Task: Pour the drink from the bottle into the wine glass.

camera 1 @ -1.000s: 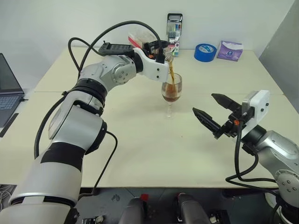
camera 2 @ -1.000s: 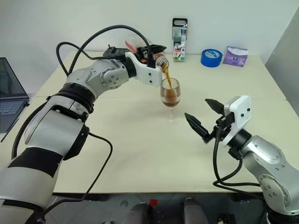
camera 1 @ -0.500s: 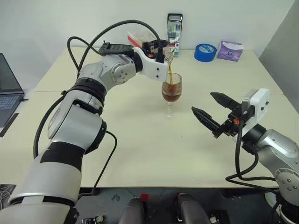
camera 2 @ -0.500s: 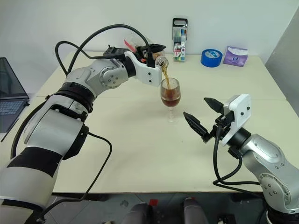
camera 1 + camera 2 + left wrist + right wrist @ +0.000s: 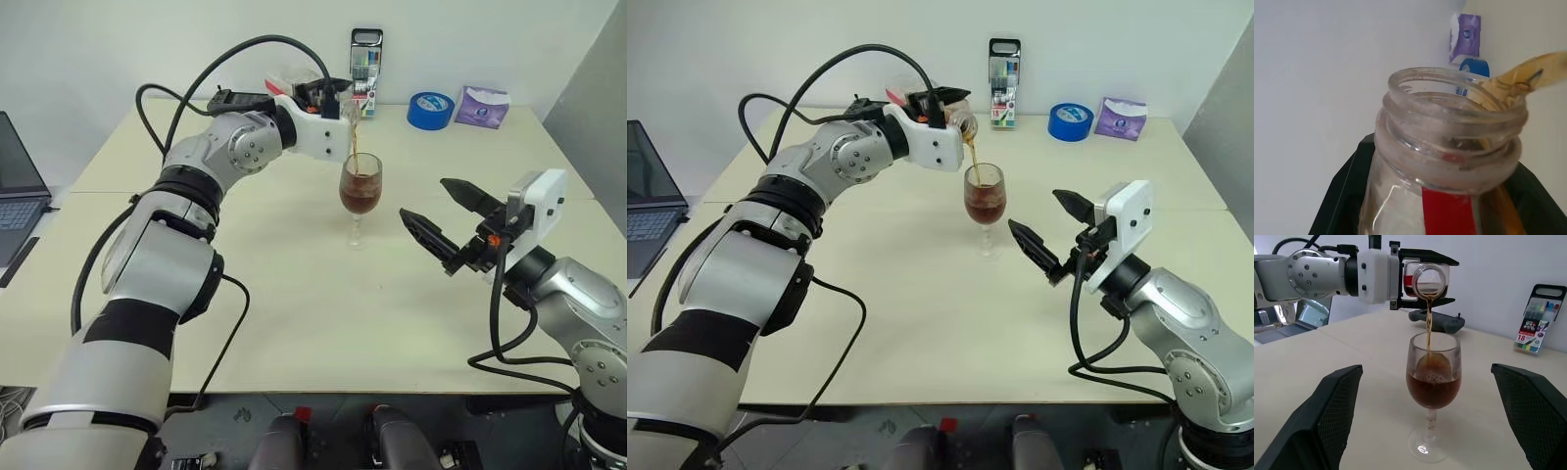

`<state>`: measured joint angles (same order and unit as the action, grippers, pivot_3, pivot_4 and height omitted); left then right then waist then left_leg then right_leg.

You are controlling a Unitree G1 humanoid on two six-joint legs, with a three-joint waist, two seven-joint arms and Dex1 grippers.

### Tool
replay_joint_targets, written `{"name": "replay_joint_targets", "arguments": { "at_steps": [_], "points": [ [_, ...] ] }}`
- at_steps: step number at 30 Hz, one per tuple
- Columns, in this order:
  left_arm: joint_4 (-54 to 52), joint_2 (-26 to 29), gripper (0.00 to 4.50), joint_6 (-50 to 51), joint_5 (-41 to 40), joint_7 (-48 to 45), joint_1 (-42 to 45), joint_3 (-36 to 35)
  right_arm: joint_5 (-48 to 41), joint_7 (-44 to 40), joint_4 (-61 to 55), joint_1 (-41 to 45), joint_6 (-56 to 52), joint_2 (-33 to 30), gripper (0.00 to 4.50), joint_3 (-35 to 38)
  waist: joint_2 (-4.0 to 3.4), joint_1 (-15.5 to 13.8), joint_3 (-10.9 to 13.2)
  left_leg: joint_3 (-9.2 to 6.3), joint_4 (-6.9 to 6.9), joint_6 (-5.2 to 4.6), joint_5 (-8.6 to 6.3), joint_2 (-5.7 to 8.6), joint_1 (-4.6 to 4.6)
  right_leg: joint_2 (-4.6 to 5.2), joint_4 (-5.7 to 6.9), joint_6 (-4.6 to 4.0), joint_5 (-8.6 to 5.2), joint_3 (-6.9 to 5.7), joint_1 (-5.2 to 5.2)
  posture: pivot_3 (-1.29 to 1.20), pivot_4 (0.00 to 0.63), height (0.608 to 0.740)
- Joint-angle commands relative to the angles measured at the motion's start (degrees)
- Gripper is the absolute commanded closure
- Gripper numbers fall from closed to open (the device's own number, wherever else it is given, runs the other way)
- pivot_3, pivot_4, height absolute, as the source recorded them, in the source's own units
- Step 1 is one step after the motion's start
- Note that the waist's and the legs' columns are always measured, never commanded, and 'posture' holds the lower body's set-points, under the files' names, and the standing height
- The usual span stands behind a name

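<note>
A cream table (image 5: 294,323) is set against a plain white wall and takes up most of the head views. A laptop (image 5: 18,186) is cut off at the left edge of the frame. Along the far edge of the table, in the upper centre and upper right, a standing pack of marker pens (image 5: 365,60), a roll of blue tape (image 5: 430,108) and a purple tissue packet (image 5: 481,105) are noted. A dark handheld controller (image 5: 1437,320) is seen lying on the table behind the glass in the right wrist view.

The left gripper (image 5: 331,95) is held in the upper centre of the frame, clenched on the bottle (image 5: 1426,280), which is tipped nearly level with its uncapped mouth above the glass. The red label strip (image 5: 1448,213) is seen below the bottle's neck in the left wrist view. How much liquid is left inside the bottle cannot be judged with confidence.

The right gripper (image 5: 439,223) is held at centre right, just beside the glass and apart from it, its two black fingers (image 5: 1332,409) spread wide with nothing between them.

The wine glass (image 5: 359,191) stands upright on the table at frame centre. Its bowl is roughly half filled with the drink (image 5: 1433,389), and a thin brown stream is seen falling from the bottle's mouth into it.
</note>
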<state>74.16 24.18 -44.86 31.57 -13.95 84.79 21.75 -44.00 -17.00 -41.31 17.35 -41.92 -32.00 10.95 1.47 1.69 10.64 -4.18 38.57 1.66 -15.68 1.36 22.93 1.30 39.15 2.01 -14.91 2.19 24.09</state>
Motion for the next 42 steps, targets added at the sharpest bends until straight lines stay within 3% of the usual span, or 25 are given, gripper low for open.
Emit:
{"name": "replay_joint_targets", "arguments": {
  "at_steps": [1,6,8,11,16,22,30,37,42],
  "points": [
    [-0.89,-1.63,2.34,3.29,-10.16,-9.28,-0.40,-7.54,-0.73,0.69,-0.52,2.42,-0.02,0.04,0.00,0.20,0.00,0.01,0.00,0.00,0.07,0.00,0.00,-0.01,0.03,0.00,0.01,0.00,0.00,-0.03,0.00,0.00,0.150,0.740],
    [-2.34,-4.08,2.34,14.93,-24.00,-21.06,-2.78,-19.02,-0.76,0.72,0.55,6.47,-0.87,0.22,0.00,-1.88,-0.01,0.15,0.00,0.00,0.20,-0.02,-0.01,-0.01,0.03,-0.01,0.13,0.00,0.00,-0.01,0.00,0.00,0.150,0.740],
    [-2.60,-3.69,2.34,24.05,-31.20,-22.33,-3.68,-25.84,1.21,2.51,1.55,12.37,-3.16,-0.35,0.00,-4.31,-0.01,0.55,0.00,-0.07,0.23,-0.02,-0.01,-0.02,0.02,-0.02,0.21,0.00,0.00,0.02,0.02,0.00,0.150,0.740],
    [-3.96,-2.51,2.34,33.49,-37.74,-21.30,-5.74,-32.61,1.39,4.16,3.22,20.14,-10.47,-1.73,0.00,-8.29,-0.03,1.12,-0.02,-0.11,0.24,-0.02,-0.01,-0.07,0.00,-0.02,0.38,0.01,-0.01,0.05,0.11,0.00,0.150,0.740],
    [-8.63,-0.84,2.34,43.09,-44.56,-14.28,-13.33,-40.35,-1.15,1.46,7.28,30.81,-19.41,1.63,0.00,-17.02,-0.04,1.52,-0.04,-0.30,0.23,-0.02,-0.01,-0.20,0.01,-0.02,0.40,0.04,-0.02,-0.09,0.14,0.00,0.150,0.740],
    [-18.03,-0.94,2.34,43.97,-43.22,-8.54,-23.22,-39.36,4.41,1.34,12.49,31.48,-20.42,6.31,0.00,-24.12,0.09,0.61,-0.11,-0.30,0.31,0.01,0.00,-0.12,0.13,0.12,0.46,0.03,-0.02,-0.07,0.27,0.00,0.150,0.740],
    [-27.43,-0.53,2.34,43.76,-38.95,-6.66,-30.56,-34.35,6.54,-0.57,12.25,30.86,-21.39,8.74,0.00,-26.14,0.14,0.00,-0.16,-0.24,0.36,0.01,0.00,-0.02,0.12,0.28,0.47,0.03,-0.02,-0.03,0.24,0.00,0.150,0.740],
    [-29.86,-0.70,0.07,45.43,-39.73,-4.30,-33.40,-35.12,8.70,-1.83,12.72,30.38,-21.25,8.97,0.00,-26.19,0.15,0.14,-0.16,-0.23,0.35,0.00,-0.01,-0.04,0.10,0.33,0.46,0.03,-0.02,-0.03,0.24,0.00,0.150,0.740],
    [-33.20,0.21,0.01,47.67,-39.61,-2.15,-35.64,-35.63,10.11,-3.10,13.06,29.62,-21.06,8.22,0.00,-25.54,0.16,0.11,-0.16,-0.24,0.35,0.00,-0.01,-0.04,0.11,0.36,0.45,0.03,-0.02,-0.04,0.24,0.00,0.150,0.740]
  ]
}}
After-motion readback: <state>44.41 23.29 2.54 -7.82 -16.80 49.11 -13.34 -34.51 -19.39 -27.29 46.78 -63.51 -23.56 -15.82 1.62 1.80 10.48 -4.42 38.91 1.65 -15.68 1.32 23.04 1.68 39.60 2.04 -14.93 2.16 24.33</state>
